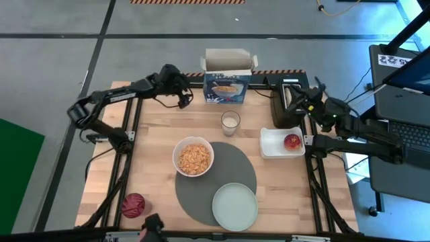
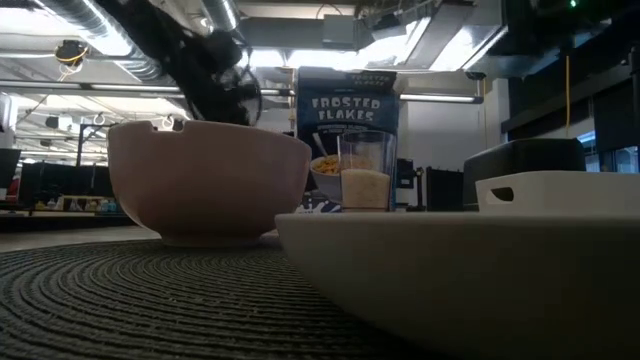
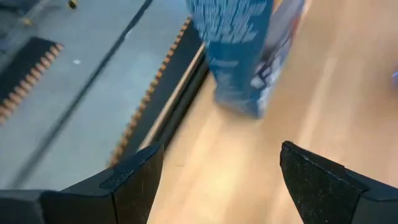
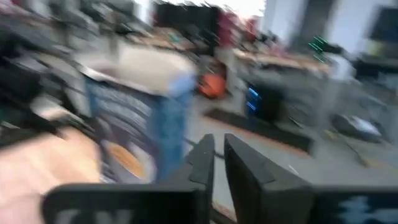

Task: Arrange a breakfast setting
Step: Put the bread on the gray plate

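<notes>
The blue cereal box (image 1: pixel 228 84) stands open at the table's far edge. My left gripper (image 1: pixel 183 99) is open and empty just left of it; the left wrist view shows the box (image 3: pixel 249 50) ahead of the gripper (image 3: pixel 221 162). A white bowl (image 1: pixel 193 156) of cereal and a pale-green plate (image 1: pixel 235 205) sit on the round dark-grey mat (image 1: pixel 225 171). The glass of milk (image 1: pixel 230 122) stands behind the mat. The red apple (image 1: pixel 292 141) lies in the white tray (image 1: pixel 272 144). My right gripper (image 1: pixel 295 99) is shut over the black toaster (image 1: pixel 282 114). The spoon and bagel are out of view.
A dark-red round object (image 1: pixel 133 205) lies at the table's near left corner. The toaster and tray take up the right side. In the low view the plate's rim (image 2: pixel 460 270) and the bowl (image 2: pixel 210 180) block most of the table. Bare wood lies left of the mat.
</notes>
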Controlling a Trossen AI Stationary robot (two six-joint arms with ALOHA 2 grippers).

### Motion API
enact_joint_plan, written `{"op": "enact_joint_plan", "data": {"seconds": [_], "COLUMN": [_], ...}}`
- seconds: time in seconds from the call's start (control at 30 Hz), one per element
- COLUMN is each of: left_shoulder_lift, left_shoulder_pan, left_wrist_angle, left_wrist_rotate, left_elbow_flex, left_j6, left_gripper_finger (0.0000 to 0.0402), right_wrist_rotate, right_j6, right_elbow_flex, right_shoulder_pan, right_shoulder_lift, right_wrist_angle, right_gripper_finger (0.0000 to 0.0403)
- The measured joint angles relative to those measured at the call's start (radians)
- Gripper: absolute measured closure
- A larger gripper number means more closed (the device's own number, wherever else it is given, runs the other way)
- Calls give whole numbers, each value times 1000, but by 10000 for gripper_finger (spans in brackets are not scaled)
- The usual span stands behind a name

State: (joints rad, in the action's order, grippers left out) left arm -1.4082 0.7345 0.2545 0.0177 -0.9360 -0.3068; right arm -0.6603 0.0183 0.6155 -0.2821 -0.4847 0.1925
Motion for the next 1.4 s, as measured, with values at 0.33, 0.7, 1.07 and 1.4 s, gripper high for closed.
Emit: {"op": "enact_joint_plan", "data": {"seconds": [0.33, 0.7, 1.07, 1.4], "left_shoulder_lift": [210, 223, 223, 222], "left_shoulder_pan": [-16, -18, -18, -18], "left_wrist_angle": [-37, -81, -79, -67], "left_wrist_rotate": [159, 157, 159, 160], "left_elbow_flex": [0, 0, 0, 0], "left_j6": [324, 384, 405, 402], "left_gripper_finger": [92, 92, 92, 92], "right_wrist_rotate": [-88, 58, 256, 304], "right_j6": [-206, -199, -160, -123], "right_elbow_flex": [0, 0, 0, 39], "right_shoulder_pan": [-80, -284, -457, -472], "right_shoulder_lift": [-80, -259, -299, -299], "right_wrist_angle": [366, 386, 373, 344], "right_gripper_finger": [284, 283, 348, 396]}}
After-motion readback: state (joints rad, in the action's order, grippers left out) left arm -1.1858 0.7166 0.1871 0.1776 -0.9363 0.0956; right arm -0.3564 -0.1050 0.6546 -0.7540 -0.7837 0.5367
